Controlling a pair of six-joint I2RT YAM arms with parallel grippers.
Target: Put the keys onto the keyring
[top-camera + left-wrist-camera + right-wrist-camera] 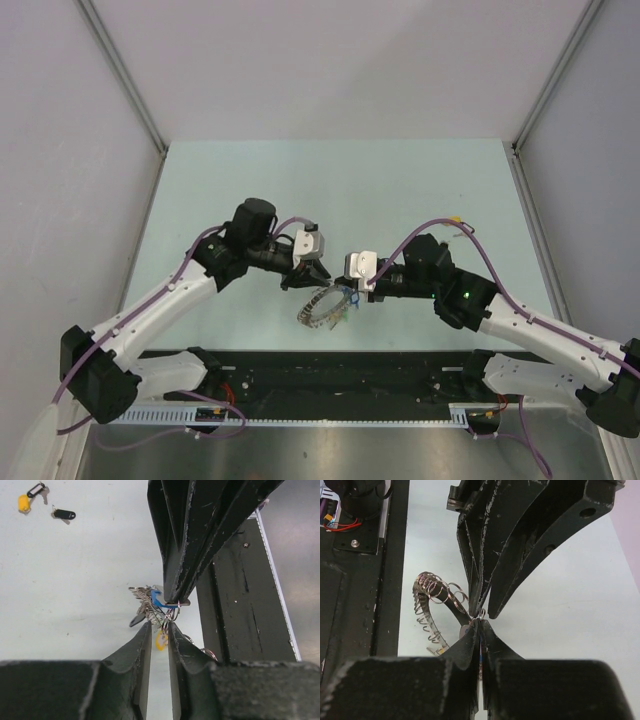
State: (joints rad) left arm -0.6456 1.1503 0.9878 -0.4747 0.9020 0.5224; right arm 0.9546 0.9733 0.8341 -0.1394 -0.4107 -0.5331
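Hanging between the left gripper (159, 626) and the right gripper (480, 624), the keyring (426, 615) is over the near part of the table (330, 190), just beyond the black rail (340, 365) at the arm bases. Whether its low side touches the table, I cannot tell. In the right wrist view its ribbed band curves from the left toward the spot where both pairs of fingers meet, and small wire loops stand along its edge. A bunch of keys (144, 599) is gathered at this same spot. Among them a blue tag (157, 600) sits right beside the tips of the right gripper, and a yellow tag (160, 641) hangs lower, seen through the narrow gap of the left fingers. The left gripper comes from the left side and is closed nearly all the way, with thin metal of the ring between its tips, but it does not grip the keyring yet. The right gripper comes from the right side with fingers pressed together on a small flat metal piece of the keys. Some loose keys (64, 514) with yellow and black tags lie on the table, well apart from the bunch.
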